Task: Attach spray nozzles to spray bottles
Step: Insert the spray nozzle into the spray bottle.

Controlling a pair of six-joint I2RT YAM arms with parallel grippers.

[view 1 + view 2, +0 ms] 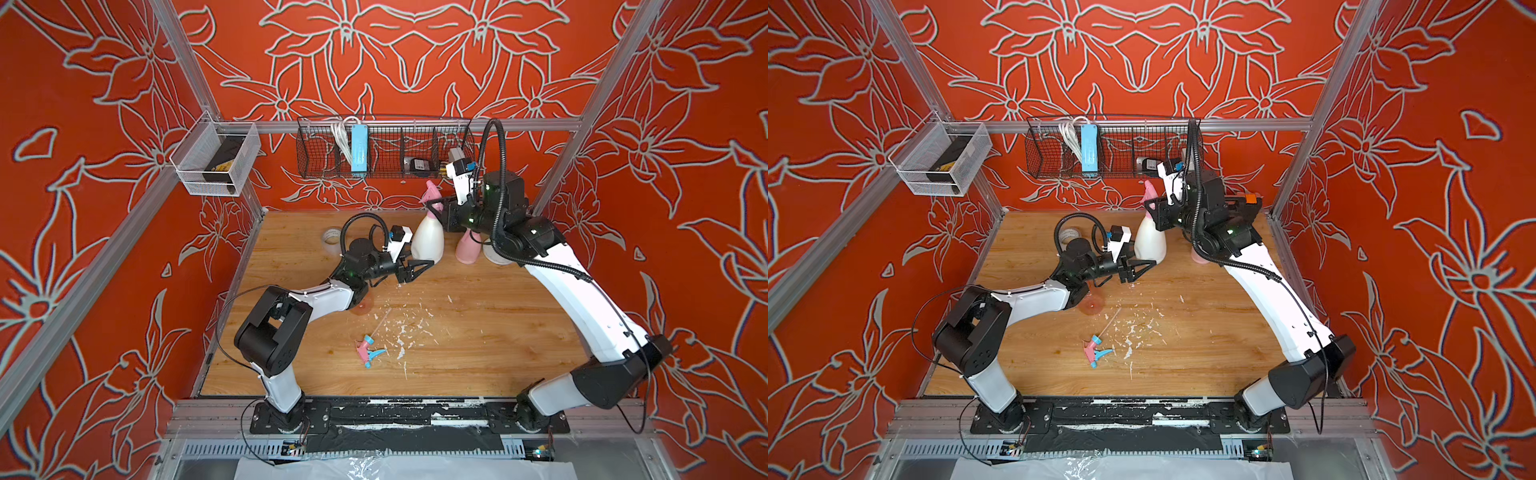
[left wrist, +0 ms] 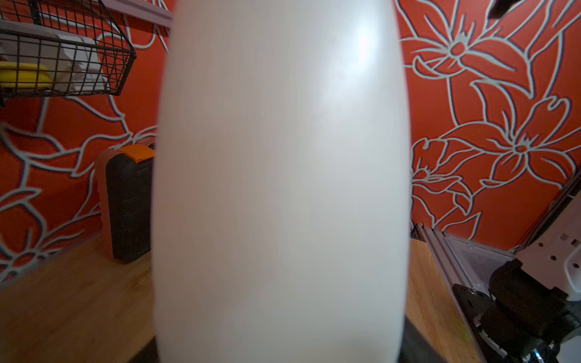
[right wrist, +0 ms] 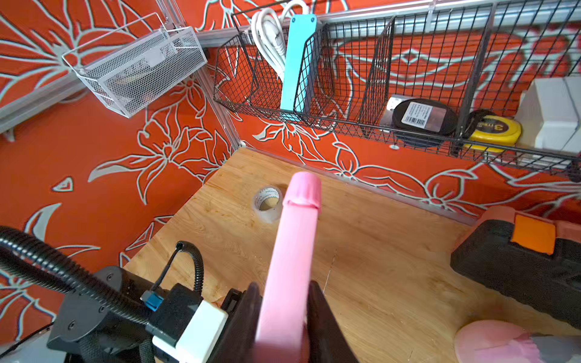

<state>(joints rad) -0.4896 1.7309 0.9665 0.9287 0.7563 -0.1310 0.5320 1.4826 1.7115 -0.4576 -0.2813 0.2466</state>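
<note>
An opaque white spray bottle (image 1: pixel 427 241) (image 1: pixel 1149 245) stands at the back of the table with an all-pink spray nozzle (image 1: pixel 429 194) (image 3: pixel 298 235) on its neck. My left gripper (image 1: pixel 426 263) (image 1: pixel 1151 263) is shut on the bottle's base, and the bottle (image 2: pixel 283 188) fills the left wrist view. My right gripper (image 1: pixel 437 206) (image 3: pixel 284 287) is shut on the pink nozzle from the right. A pink bottle (image 1: pixel 467 249) (image 3: pixel 490 342) stands beside it, with a nozzle on it. A transparent orange-pink bottle (image 1: pixel 361 308) shows partly under my left arm. A pink nozzle with blue parts (image 1: pixel 368 350) (image 1: pixel 1096 352) lies mid-table.
A white tape roll (image 1: pixel 331 236) (image 3: pixel 267 202) lies back left. A black and orange case (image 3: pixel 528 261) (image 2: pixel 129 204) stands at the back wall. A black wire basket (image 1: pixel 384 149) and a white mesh basket (image 1: pixel 216 160) hang above. White flakes (image 1: pixel 401 332) litter the table's middle.
</note>
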